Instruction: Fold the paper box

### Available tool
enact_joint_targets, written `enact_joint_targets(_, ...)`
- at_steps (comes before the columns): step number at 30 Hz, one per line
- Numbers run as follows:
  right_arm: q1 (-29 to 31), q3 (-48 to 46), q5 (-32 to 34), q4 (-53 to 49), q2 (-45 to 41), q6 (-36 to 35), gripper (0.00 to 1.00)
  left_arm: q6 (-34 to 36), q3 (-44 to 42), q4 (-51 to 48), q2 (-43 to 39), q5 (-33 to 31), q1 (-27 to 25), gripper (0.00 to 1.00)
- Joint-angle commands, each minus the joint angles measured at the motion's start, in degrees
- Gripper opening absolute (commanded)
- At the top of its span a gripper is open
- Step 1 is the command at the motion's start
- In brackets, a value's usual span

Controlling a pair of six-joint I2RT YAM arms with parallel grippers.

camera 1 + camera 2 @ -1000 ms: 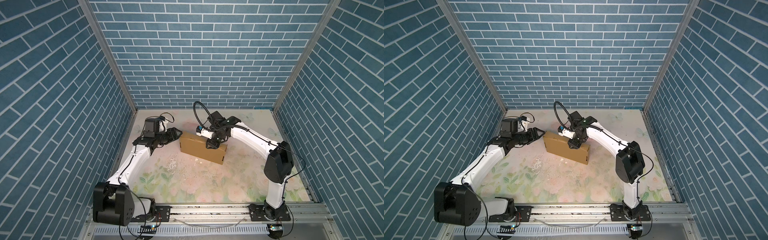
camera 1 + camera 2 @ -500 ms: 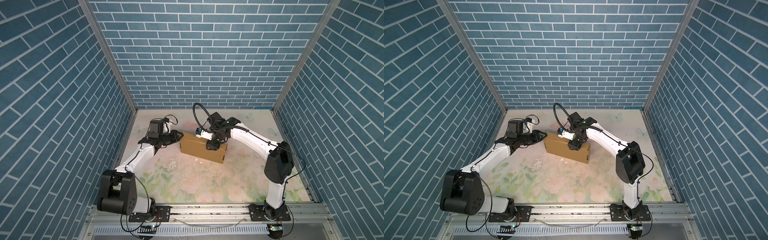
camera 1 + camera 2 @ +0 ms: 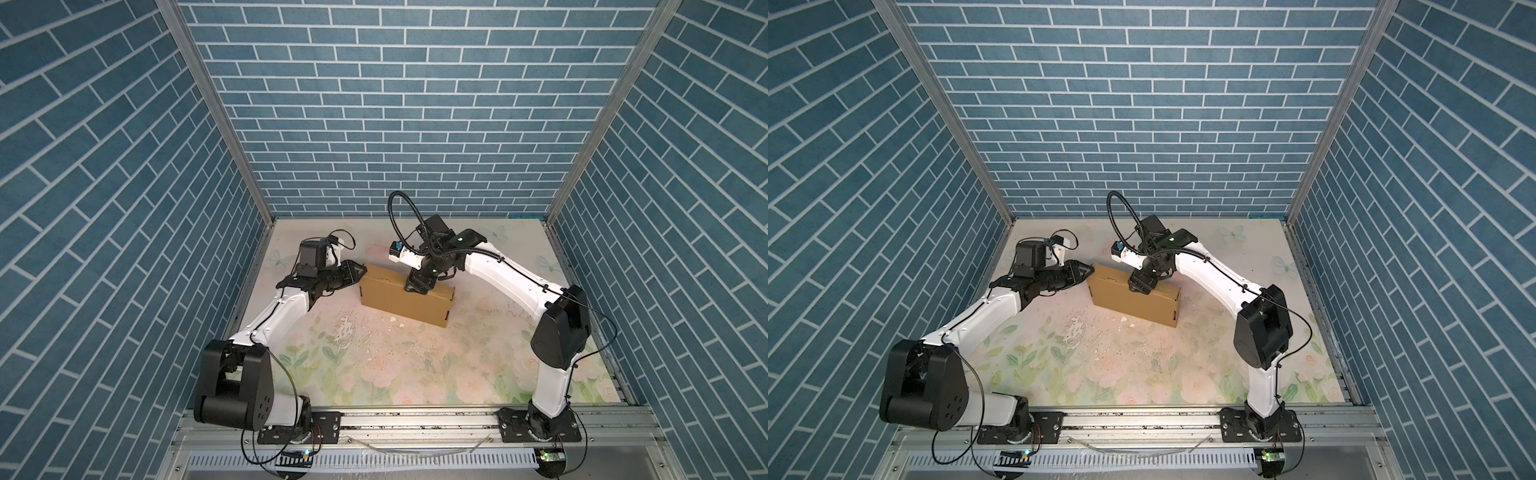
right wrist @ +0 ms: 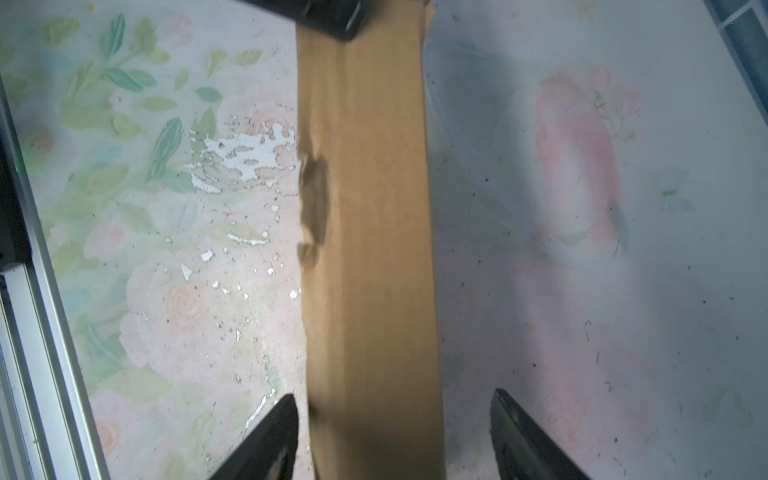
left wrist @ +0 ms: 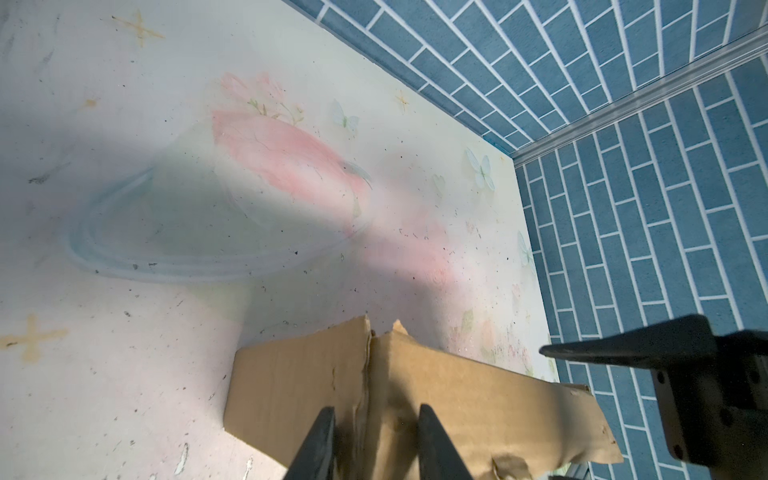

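Box (image 3: 399, 303): was gripped at its left end, mid-frame.
Left gripper (image 3: 362, 271): was clenched on box.
Right gripper (image 3: 417, 288): was left released, astride box.

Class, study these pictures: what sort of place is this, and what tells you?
Probably a robot-lab test booth: two arms bolted to an aluminium rail, brick-print wall panels, and a worn floral tabletop holding one paper box.

Floral-printed tabletop (image 3: 415, 374) with white flecks (image 3: 345, 330), perhaps chipped print; blue brick-pattern walls (image 3: 415, 104) around.

Bright, even overhead light; soft shadows; right wrist view blurred.
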Motion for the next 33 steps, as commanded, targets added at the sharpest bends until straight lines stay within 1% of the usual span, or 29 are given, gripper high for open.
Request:
enact_joint_targets(1,0.71,3.29,-3.38,0.22,3.19,2.46,0.74,0.71,-2.27,-5.22,1.0,-1.6,-0.26,0.33)
enact_joint_targets(8,2.02,8.5,-3.45,1.77,7.89,4.31,0.74,0.31,-2.08,-4.78,1.45,-1.18,-0.34,0.33)
enact_joint_targets(11,2.28,11.37,-4.75,2.09,10.47,5.5,0.73,0.3,-1.91,-4.82,1.66,-1.12,-0.4,0.33)
enact_joint_targets(15,2.64,13.71,-6.05,1.22,13.05,6.33,0.65,0.37,-2.06,-4.82,1.58,-1.36,-0.43,0.33)
enact_joint_targets(16,2.65,13.81,-6.3,1.13,13.22,6.39,0.62,0.36,-2.13,-4.77,1.64,-1.35,-0.43,0.33)
enact_joint_targets(18,2.66,14.21,-6.9,0.71,13.6,6.41,0.5,0.29,-2.22,-4.65,1.75,-1.28,-0.43,0.32)
enact_joint_targets(19,2.66,14.43,-6.93,0.49,13.7,6.49,0.47,0.27,-2.22,-4.64,1.76,-1.33,-0.43,0.33)
enact_joint_targets(21,2.66,14.61,-6.54,0.15,13.51,6.55,0.47,0.28,-2.37,-4.68,1.65,-1.36,-0.43,0.32)
enact_joint_targets(22,2.66,14.6,-6.45,0.06,13.36,6.59,0.47,0.27,-2.36,-4.71,1.67,-1.35,-0.43,0.32)
enact_joint_targets(23,2.68,14.76,-6.33,-0.02,13.15,6.61,0.5,0.27,-2.31,-4.81,1.59,-1.39,-0.43,0.32)
enact_joint_targets(25,2.68,15.06,-5.77,-0.29,12.31,7.01,0.62,0.27,-2.52,-4.93,1.43,-1.37,-0.43,0.32)
enact_joint_targets(26,2.5,14.92,-5.53,-0.29,11.23,7.59,0.66,0.27,-2.67,-5.01,1.25,-1.37,-0.43,0.32)
enact_joint_targets(28,1.61,12.93,-6.13,1.19,7.73,9.94,0.71,0.32,-3.09,-5.26,0.77,-1.58,-0.43,0.32)
enact_joint_targets(31,-1.27,3.36,-6.23,7.88,-1.71,16.67,0.74,0.63,-3.8,-5.82,-0.02,-1.7,-0.43,0.33)
enact_joint_targets(33,-3.81,-5.47,-3.39,13.06,-9.32,24.44,0.74,0.66,-4.27,-5.85,-0.56,-1.84,-0.43,0.33)
